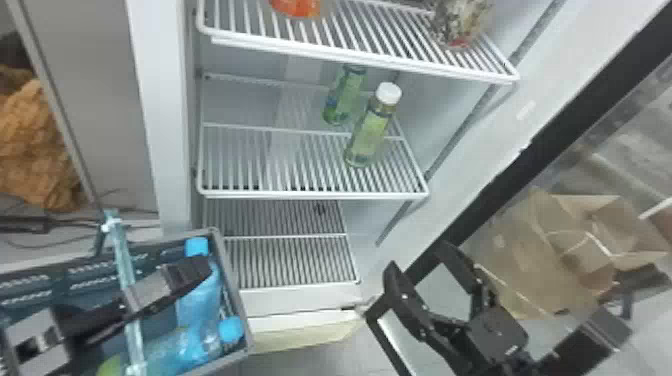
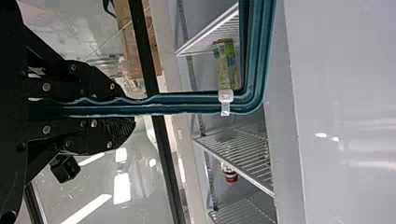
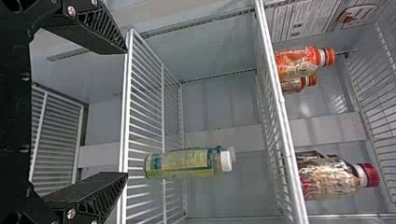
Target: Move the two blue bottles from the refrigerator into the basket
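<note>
In the head view, the refrigerator (image 1: 431,107) is seen running up to twelve o'clock, its middle shelf (image 1: 300,194) set just above the centre. The gray basket (image 1: 232,290) is held at eight o'clock, just beside the refrigerator's front. A brown paper bag (image 1: 530,270) is seen between three and four o'clock. The basket's teal handle (image 1: 120,250) is clamped between the closed-in fingers of the left hand (image 1: 197,272), at eight o'clock over the basket. The right hand (image 1: 419,257) is held released at four o'clock, its fingers spread well apart. Both blue bottles are placed inside the basket: one (image 1: 200,300) is set along the side nearest the refrigerator, its cap toward the rear corner; the other (image 1: 170,350) is laid lower, toward seven o'clock, its cap toward that same side. Two green bottles are stood upright on the middle shelf at one o'clock, the white-capped one (image 1: 370,132) in front of the other (image 1: 345,95). On the upper shelf (image 1: 360,59), a red-capped bottle (image 3: 327,177) and two orange-capped bottles (image 3: 296,60) are seen in the right wrist view.
</note>
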Robot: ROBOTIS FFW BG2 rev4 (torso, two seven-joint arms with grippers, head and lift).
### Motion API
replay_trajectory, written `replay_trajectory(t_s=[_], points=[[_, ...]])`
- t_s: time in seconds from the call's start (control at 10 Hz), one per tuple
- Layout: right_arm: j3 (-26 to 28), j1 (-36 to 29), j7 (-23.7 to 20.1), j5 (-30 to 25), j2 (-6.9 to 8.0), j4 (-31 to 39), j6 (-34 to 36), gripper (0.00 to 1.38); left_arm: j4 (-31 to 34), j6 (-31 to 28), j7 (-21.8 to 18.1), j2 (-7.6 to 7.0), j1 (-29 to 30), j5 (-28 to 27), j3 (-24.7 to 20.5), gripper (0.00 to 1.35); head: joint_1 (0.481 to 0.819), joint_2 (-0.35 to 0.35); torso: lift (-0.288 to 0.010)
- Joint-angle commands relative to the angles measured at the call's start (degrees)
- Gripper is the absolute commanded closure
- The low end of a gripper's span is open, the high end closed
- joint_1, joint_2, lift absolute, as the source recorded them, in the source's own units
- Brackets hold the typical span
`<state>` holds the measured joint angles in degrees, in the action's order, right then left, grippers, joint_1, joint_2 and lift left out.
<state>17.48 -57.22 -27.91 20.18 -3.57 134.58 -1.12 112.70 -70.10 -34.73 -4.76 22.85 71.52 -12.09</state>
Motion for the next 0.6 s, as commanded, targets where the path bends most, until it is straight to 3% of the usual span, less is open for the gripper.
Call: replay_trajectory(t_s=[0.0,0.5], points=[[1.4,-2.7,0.2,-1.0,0.76,3.0,0.0,0.12,-0.1,0.1,0.1,0.10,0.2,0.0,-0.1,1.20,0.695,-0.350,-0.220],[2.1,-8.0,1.3,-0.4,1.20,9.1,1.7,0.13,-0.1,0.1,0.5,0.28,0.5,0.0,-0.3,1.20,0.695,-0.350,-0.220]])
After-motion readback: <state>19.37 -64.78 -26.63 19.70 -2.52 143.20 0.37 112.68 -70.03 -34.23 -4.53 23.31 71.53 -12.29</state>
